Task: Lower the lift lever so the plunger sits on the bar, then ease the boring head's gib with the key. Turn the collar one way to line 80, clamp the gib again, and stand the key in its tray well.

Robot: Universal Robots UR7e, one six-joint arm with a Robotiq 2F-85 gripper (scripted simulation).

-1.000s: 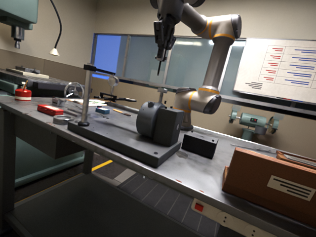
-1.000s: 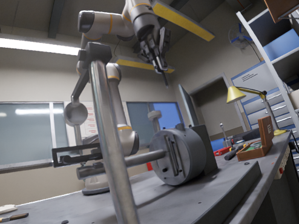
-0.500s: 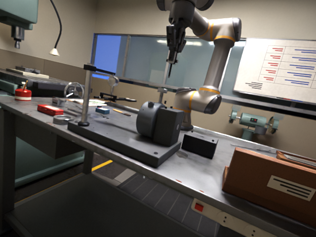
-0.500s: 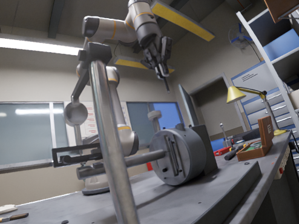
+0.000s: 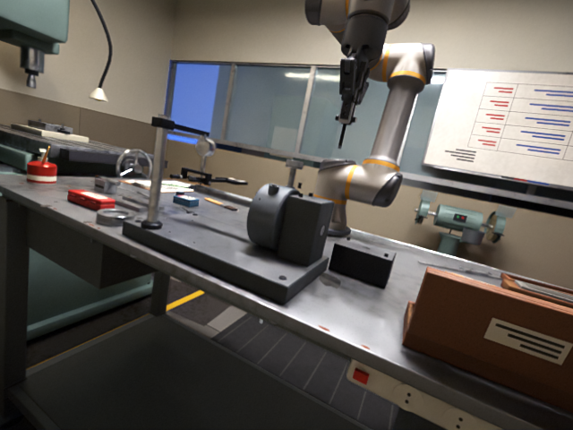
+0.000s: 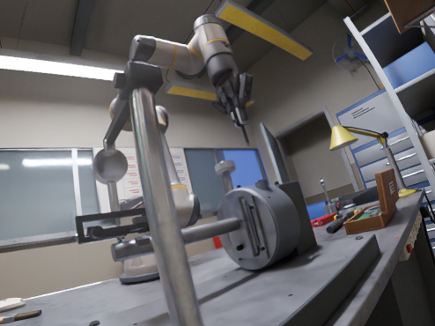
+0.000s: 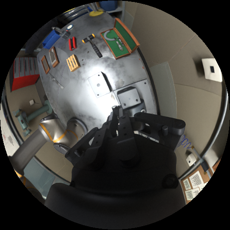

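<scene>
My gripper [image 5: 345, 121] hangs high above the bench, closed around the thin dark key [image 5: 342, 135], whose shaft points straight down from the fingers [image 6: 241, 123]. Below it and a little to one side sits the round grey boring head [image 5: 269, 216] against its dark block on the grey base plate [image 5: 222, 252]. A bar [image 6: 207, 230] sticks out of the head's face towards the indicator stand [image 5: 156, 173]. The black key tray [image 5: 362, 262] rests on the bench beside the base plate; from the wrist camera it shows as a pale block with a hole [image 7: 99, 84].
Behind the bench are a window, a whiteboard [image 5: 504, 125] and a bench grinder [image 5: 458, 223]. A brown wooden box [image 5: 490, 324] sits near the bench's front edge. A red case [image 5: 90, 199], a red-white can and small tools lie at the far end.
</scene>
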